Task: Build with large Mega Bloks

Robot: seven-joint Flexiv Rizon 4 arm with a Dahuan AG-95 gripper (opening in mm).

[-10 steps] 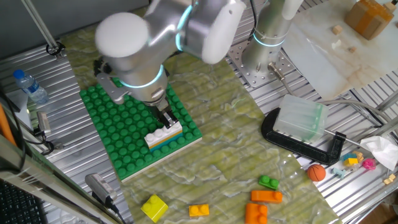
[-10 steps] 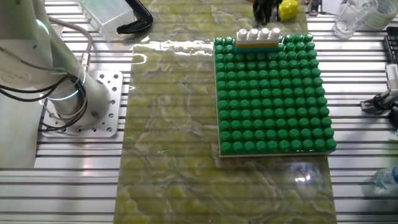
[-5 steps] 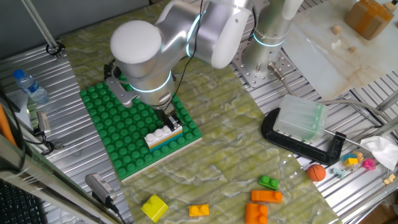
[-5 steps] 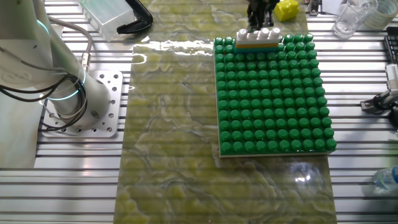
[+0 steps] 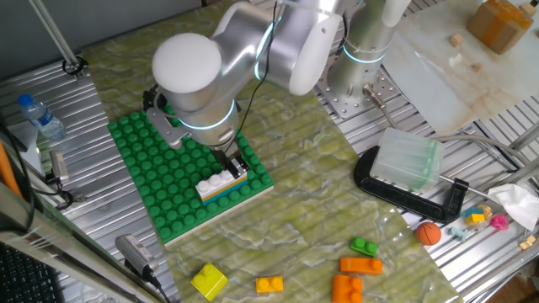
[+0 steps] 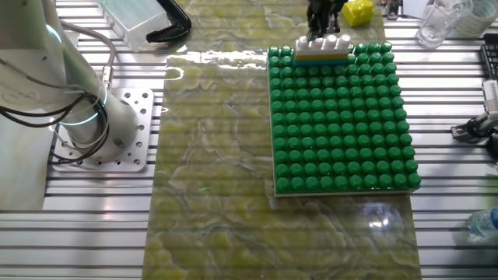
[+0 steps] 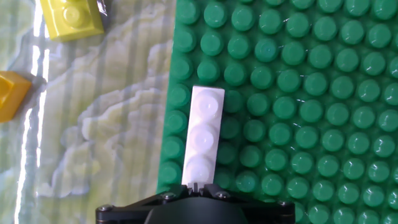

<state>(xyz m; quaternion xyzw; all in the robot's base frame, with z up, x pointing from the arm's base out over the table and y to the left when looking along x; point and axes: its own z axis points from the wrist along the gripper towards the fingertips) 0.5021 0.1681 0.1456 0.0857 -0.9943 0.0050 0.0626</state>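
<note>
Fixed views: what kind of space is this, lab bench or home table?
Most likely a lab or workshop bench: the arm is bolted to a slotted aluminium table, a black C-clamp lies beside it, and a green baseplate serves as the build surface.

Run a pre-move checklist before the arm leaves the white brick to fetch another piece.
1. White brick seated on the stack: ok, it lies flat along the edge of the green baseplate.
2. Stack layers aligned: ok, white over an orange and a teal layer, ends flush in the other fixed view.
3. Gripper released from the brick: cannot tell, the fingers are hidden at the brick's end.
4. Baseplate lying flat on the mat: ok.
5. Spare bricks available: ok, yellow brick, orange bricks and small green brick lie loose on the mat.
</note>
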